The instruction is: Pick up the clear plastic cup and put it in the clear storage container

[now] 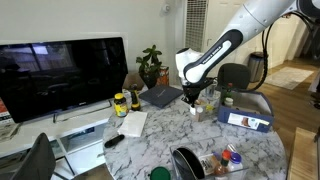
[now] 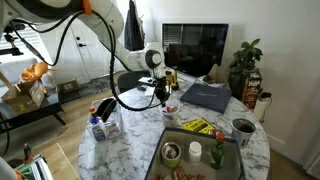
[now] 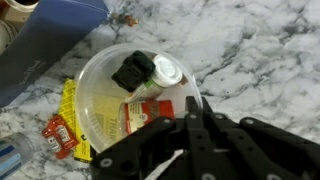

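In the wrist view the clear plastic cup [image 3: 100, 95] is seen from above, its round rim filling the middle. My gripper [image 3: 195, 118] is shut on the cup's rim at its right side, one finger inside and one outside. A red-labelled spice jar and a black object show through the cup. In both exterior views the gripper [image 1: 192, 97] [image 2: 162, 95] hangs low over the middle of the marble table. The clear storage container [image 1: 228, 163] is a low transparent bin at the table's near edge, with small items in it.
A dark round bowl [image 1: 185, 163] sits inside the container. A blue-edged box [image 1: 246, 116] stands to the right of the gripper. A dark blue folder [image 3: 45, 45] [image 2: 206, 96], a yellow packet [image 3: 68, 115] and a yellow-labelled jar [image 1: 120, 104] lie around. A bin of bottles [image 2: 104, 122] stands nearby.
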